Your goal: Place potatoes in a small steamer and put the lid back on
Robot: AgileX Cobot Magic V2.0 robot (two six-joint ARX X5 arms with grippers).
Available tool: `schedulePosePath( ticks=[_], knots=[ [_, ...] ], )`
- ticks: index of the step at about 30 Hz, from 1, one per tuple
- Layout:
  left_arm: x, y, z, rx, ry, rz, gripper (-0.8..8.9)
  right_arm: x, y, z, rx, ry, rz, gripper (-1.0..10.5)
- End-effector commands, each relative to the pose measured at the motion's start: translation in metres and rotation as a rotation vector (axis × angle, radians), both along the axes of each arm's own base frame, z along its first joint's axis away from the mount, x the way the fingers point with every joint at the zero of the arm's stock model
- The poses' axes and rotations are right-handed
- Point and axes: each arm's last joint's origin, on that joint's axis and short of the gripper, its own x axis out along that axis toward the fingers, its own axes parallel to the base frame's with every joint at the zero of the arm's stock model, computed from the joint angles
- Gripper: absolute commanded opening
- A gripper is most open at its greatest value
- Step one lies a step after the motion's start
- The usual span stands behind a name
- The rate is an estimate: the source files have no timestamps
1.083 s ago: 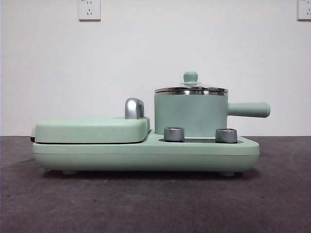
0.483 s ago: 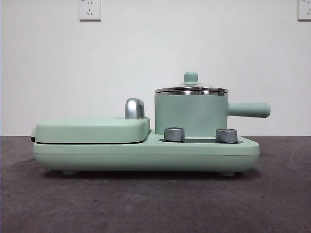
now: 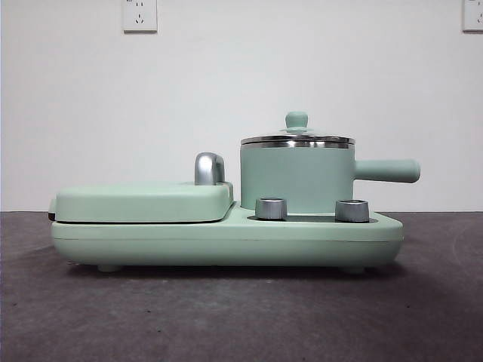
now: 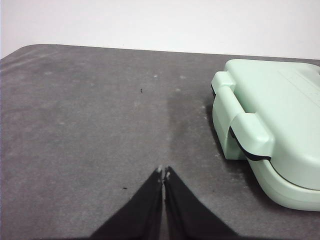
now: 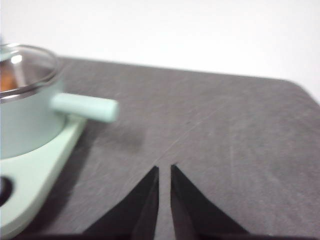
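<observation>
Mint-green small steamer (image 3: pixel 296 179) upright on right half of mint cooker base (image 3: pixel 226 240), vertical axis, steel rim on top. Straight side handle (image 3: pixel 386 170) horizontal, pointing away from griddle side, toward right edge in front view, sticking out past base edge. Glass lid (image 3: pixel 296 138) seated flat on steamer rim, mint knob (image 3: pixel 296 120) straight up. Orange-brown patch seen through glass in right wrist view, likely potatoes (image 5: pixel 7 80) inside pot; shape, long axis and orientation not readable, blurred and cut by frame edge. Flat griddle cover (image 3: pixel 143 202) closed on left half of base, chrome handle (image 3: pixel 209 168) rising behind it, just beside steamer. Two steel dials (image 3: pixel 271 209) on base front below pot. Base resting on dark grey table (image 3: pixel 226 317), white wall with sockets behind. Left gripper (image 4: pixel 163 171) over bare table, well apart from pot, near hinge end of griddle cover; jaws pressed together, tips touching, holding nothing. Right gripper (image 5: pixel 163 168) over bare table, out beyond handle tip, not touching it; jaws nearly together, thin slit between, holding nothing. Neither arm visible in front view.
</observation>
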Motion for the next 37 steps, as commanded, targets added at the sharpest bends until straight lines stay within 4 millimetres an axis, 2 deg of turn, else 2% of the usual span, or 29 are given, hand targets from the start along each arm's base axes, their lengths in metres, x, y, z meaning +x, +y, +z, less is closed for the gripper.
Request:
schedulePosePath(
  ticks=[1, 7, 10, 37],
  knots=[
    [0.001, 0.000, -0.007, 0.004, 0.022, 0.002, 0.06, -0.002, -0.004, -0.018, -0.006, -0.066, -0.035, 0.4],
    [0.001, 0.000, -0.007, 0.004, 0.022, 0.002, 0.06, -0.005, -0.008, -0.053, 0.006, -0.078, -0.075, 0.4],
    [0.001, 0.000, -0.007, 0.004, 0.022, 0.003, 0.06, -0.005, -0.008, -0.064, 0.031, -0.048, -0.080, 0.4],
    [0.001, 0.000, -0.006, 0.004, 0.022, 0.003, 0.06, -0.005, -0.009, -0.063, 0.022, -0.062, -0.088, 0.4]
  ],
)
